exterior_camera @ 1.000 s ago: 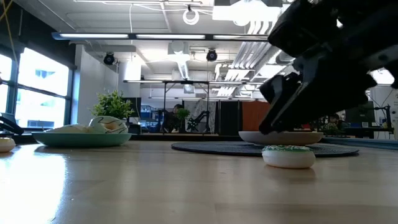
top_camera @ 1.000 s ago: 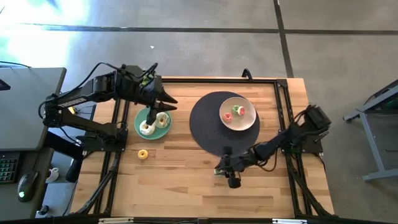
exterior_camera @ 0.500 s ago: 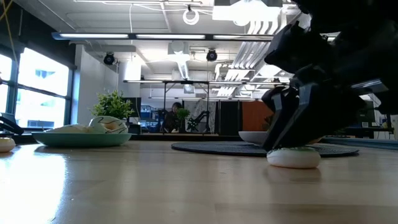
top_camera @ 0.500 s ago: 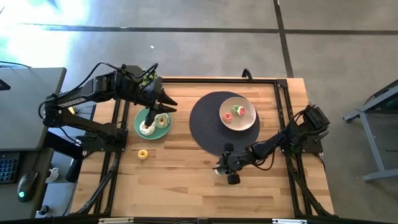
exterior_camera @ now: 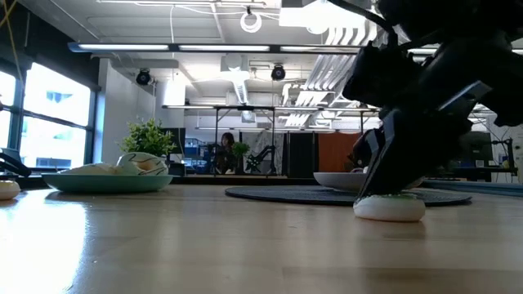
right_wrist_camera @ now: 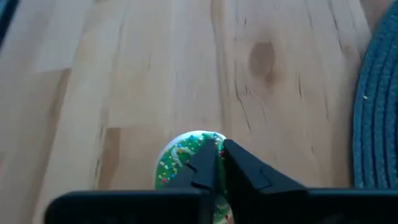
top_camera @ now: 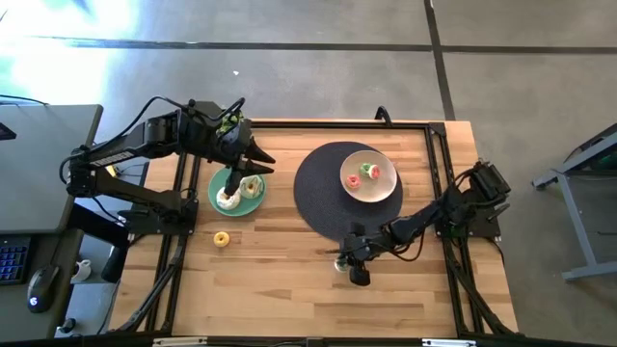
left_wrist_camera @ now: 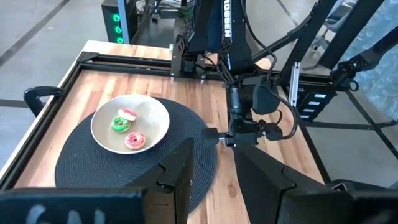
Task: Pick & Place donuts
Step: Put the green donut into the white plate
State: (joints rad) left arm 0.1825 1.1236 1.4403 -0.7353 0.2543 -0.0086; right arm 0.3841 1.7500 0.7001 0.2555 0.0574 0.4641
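A green-iced donut [right_wrist_camera: 180,163] lies flat on the wood just off the black mat's near edge, and my right gripper [right_wrist_camera: 217,152] is down on it with its fingers drawn together. In the low view the same donut [exterior_camera: 391,209] sits under those fingers. My left gripper [left_wrist_camera: 211,174] hangs open over the teal plate [top_camera: 220,188], which holds two pale donuts [top_camera: 229,200]. A yellow donut [top_camera: 222,238] lies alone on the table. Three donuts [left_wrist_camera: 126,127] rest on the beige plate [top_camera: 384,188]. My right gripper has its two fingertips [right_wrist_camera: 208,158] nearly together on one side of the donut's iced ring [right_wrist_camera: 189,149]. The fingers come from above, slanting in from the table's right. They hide the hole, so I cannot tell if one finger is inside it. The donut rests flat on the table.
The round black mat [top_camera: 318,198] under the beige plate lies just beyond the green donut. A black frame [top_camera: 439,193] runs along the table's edges. Bare wood stretches along the near side of the table.
My right gripper has come down from just above the green donut onto it, drifting a little toward the table's far edge. The donut has slid slightly toward the right edge and stays flat on the wood.
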